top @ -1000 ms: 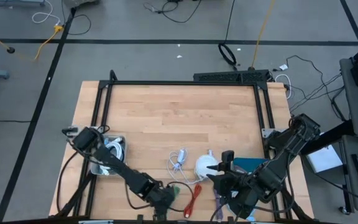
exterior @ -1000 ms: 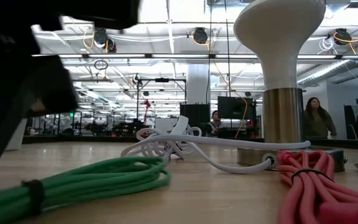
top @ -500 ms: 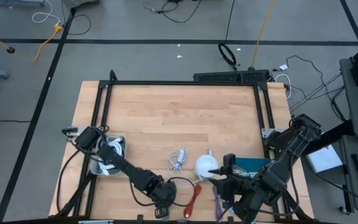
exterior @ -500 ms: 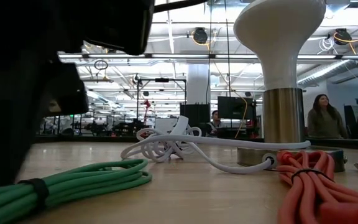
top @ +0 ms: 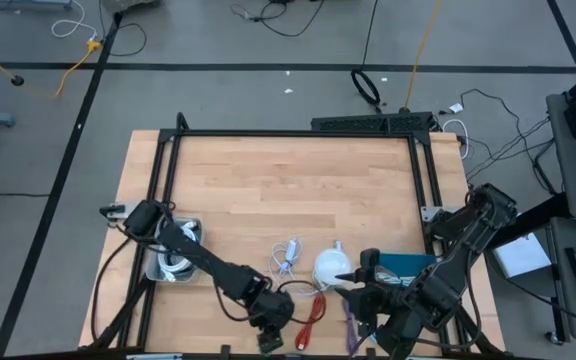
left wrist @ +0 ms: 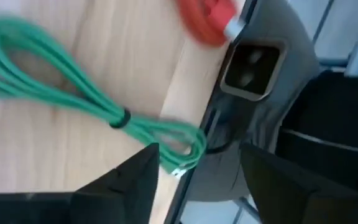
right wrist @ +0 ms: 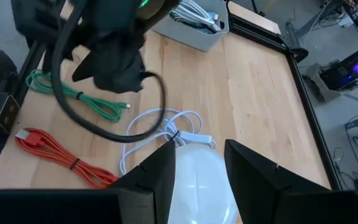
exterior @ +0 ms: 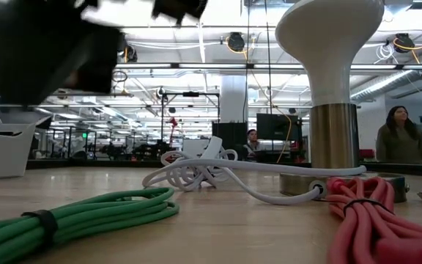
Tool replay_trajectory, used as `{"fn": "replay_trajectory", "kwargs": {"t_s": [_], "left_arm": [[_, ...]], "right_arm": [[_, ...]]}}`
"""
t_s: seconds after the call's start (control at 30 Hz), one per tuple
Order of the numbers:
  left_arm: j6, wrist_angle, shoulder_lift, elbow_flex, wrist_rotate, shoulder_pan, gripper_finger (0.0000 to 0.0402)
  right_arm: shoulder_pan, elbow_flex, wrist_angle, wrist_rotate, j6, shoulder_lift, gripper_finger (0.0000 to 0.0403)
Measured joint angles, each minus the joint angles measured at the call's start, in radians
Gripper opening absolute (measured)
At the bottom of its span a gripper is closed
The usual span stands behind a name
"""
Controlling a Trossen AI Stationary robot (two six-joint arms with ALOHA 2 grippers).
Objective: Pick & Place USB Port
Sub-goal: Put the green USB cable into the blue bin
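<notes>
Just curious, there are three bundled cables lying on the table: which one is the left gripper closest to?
The green cable. It lies right in front of the open left gripper, at the table's near edge. The red cable and the white cable lie farther off.

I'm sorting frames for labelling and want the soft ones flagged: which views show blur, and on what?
Left wrist view: the green cable and red cable are smeared, as by motion. Low view: the left gripper is a blurred dark mass at upper left, while the white cable is sharp. High and right wrist views look crisp.
</notes>
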Motion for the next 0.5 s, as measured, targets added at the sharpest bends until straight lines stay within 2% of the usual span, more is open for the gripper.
{"fn": "replay_trajectory", "kwargs": {"t_s": [0.1, 0.27, 0.4, 0.5], "left_arm": [[0.026, -0.099, -0.002, 0.069, -0.052, 0.016, 0.0253], [0.031, -0.293, -0.001, 0.087, -0.169, 0.034, 0.0258], [0.006, -0.347, 0.013, 0.087, -0.191, 0.044, 0.0258], [-0.005, -0.327, 0.039, 0.088, -0.19, 0.042, 0.0258]], "right_arm": [[0.01, -0.012, 0.001, 0.001, 0.0, 0.001, 0.013], [0.017, -0.037, 0.008, 0.002, 0.001, 0.001, 0.013], [0.017, -0.039, 0.008, 0.001, 0.007, 0.001, 0.013], [0.017, -0.039, 0.008, 0.001, 0.005, 0.001, 0.013]]}}
